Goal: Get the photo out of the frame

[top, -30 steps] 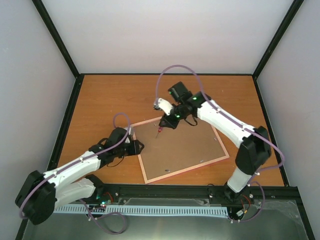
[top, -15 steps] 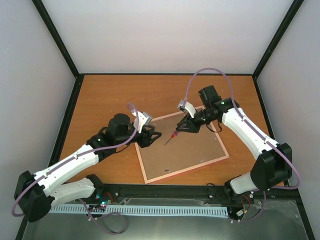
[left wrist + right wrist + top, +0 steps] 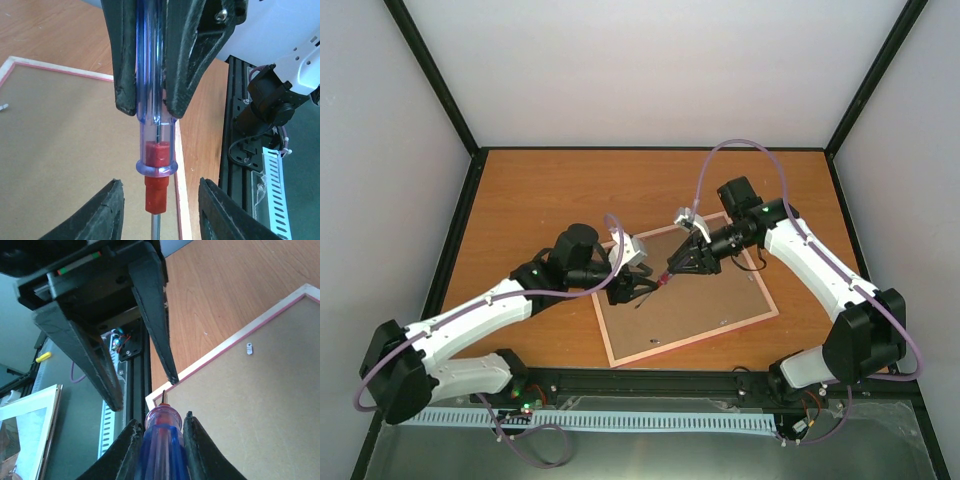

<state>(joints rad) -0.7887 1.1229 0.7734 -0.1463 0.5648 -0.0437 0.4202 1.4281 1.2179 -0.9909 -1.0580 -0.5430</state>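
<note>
Orange-brown wood makes up the table [image 3: 520, 200] in the top view, where the frame [image 3: 695, 341] lies face down right of centre with its brown backing board [image 3: 710, 300] upward. The photo must sit beneath that board and cannot be seen. Above the board's left part the right gripper [image 3: 672, 270] and the left gripper [image 3: 642, 285] meet nose to nose around a small screwdriver [image 3: 665, 277], though at this size the jaws are hard to read. The left wrist view is clearer. The right gripper [image 3: 150, 107] pinches the screwdriver [image 3: 156, 150] by its clear blue handle, while the left fingers [image 3: 107, 212] stand spread on either side of the red collar and touch nothing. This looks like a handover. If so, the left jaws should close squarely on the collar or handle end, and the right gripper should let go only once that pinch is firm, with the tip kept off the board. The shaft runs out of the picture at the bottom. In the right wrist view the right fingers [image 3: 195, 440] are clamped on the handle and the left gripper [image 3: 145, 392] gapes beyond it, over the frame's near left corner [image 3: 165, 390]. One small metal tab [image 3: 249, 348] shows on the board. A white-edged flat thing [image 3: 27, 427] off the table is too cropped to identify.
</note>
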